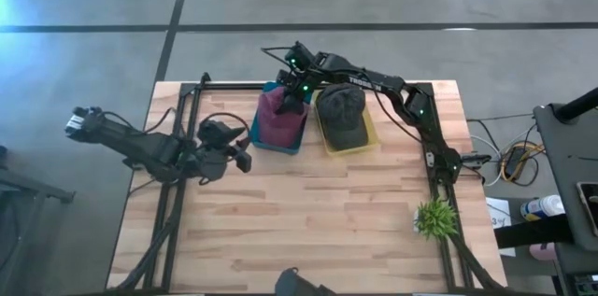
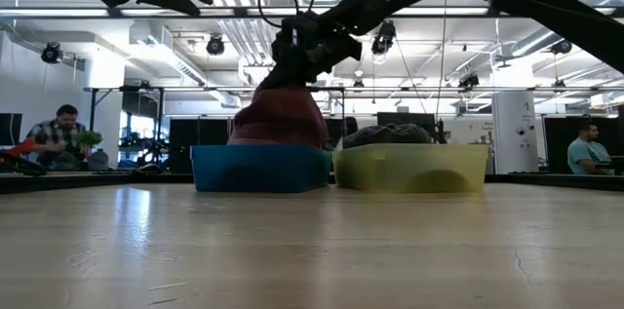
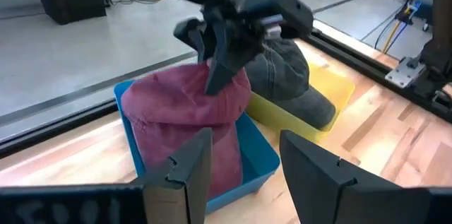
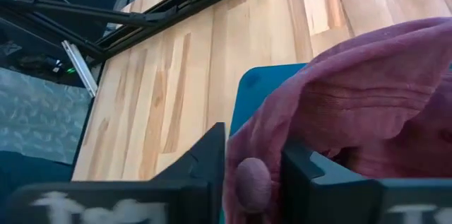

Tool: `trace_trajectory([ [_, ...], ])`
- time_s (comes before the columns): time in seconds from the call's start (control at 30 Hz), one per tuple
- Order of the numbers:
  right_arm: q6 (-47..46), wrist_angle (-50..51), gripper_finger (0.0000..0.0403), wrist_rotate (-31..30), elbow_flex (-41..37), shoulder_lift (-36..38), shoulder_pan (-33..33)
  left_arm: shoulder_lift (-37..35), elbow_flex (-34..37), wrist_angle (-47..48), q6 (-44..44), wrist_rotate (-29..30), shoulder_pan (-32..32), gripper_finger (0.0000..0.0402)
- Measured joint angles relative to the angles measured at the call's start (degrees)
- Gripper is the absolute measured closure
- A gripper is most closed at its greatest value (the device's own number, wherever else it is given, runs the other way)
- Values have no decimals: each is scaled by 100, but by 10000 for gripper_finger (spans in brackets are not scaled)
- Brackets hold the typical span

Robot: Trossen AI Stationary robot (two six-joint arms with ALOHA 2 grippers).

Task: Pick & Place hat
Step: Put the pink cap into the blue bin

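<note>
Over the blue bin (image 1: 280, 139) at the far side of the bench (image 1: 308, 221), the right pincer (image 1: 293, 96) hangs right on the crown of the maroon hat (image 1: 278, 117), which sits piled in that bin and rises well above its rim. Its wrist view shows the top button of the hat (image 4: 252, 184) lodged between the two dark fingers (image 4: 203, 164), with the cloth bunched against them; the jaws stand narrowly apart around that button, so whether they grip or are letting go I cannot tell. Directly beneath the fingertips lies the hat, so any coming move turns on a plain vertical relation. Just beside it, a grey cap (image 1: 341, 114) rests in the yellow bin (image 1: 364, 142). Nearer the bench's left edge moves the left pincer (image 1: 243, 154), jaws spread and empty, pointed toward the blue bin but clearly farther from the hat.
</note>
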State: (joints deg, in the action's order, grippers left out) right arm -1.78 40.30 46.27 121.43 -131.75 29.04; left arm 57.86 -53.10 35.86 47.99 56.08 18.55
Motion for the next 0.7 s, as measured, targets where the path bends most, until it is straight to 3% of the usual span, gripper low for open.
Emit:
trace_trajectory([
  [0.23,-108,88,245,-52,-7,84,47,501,0,-133,-51,-128,-16,241],
  [0.33,14,287,215,-368,-7,200,79,690,0,-89,-196,-163,-221,241],
  [0.53,722,667,181,-1141,-7,472,59,798,69,-35,-614,-1451,-1571,241],
  [0.7,898,662,167,-1381,-7,680,59,766,94,-355,-1758,-1703,-2851,241],
])
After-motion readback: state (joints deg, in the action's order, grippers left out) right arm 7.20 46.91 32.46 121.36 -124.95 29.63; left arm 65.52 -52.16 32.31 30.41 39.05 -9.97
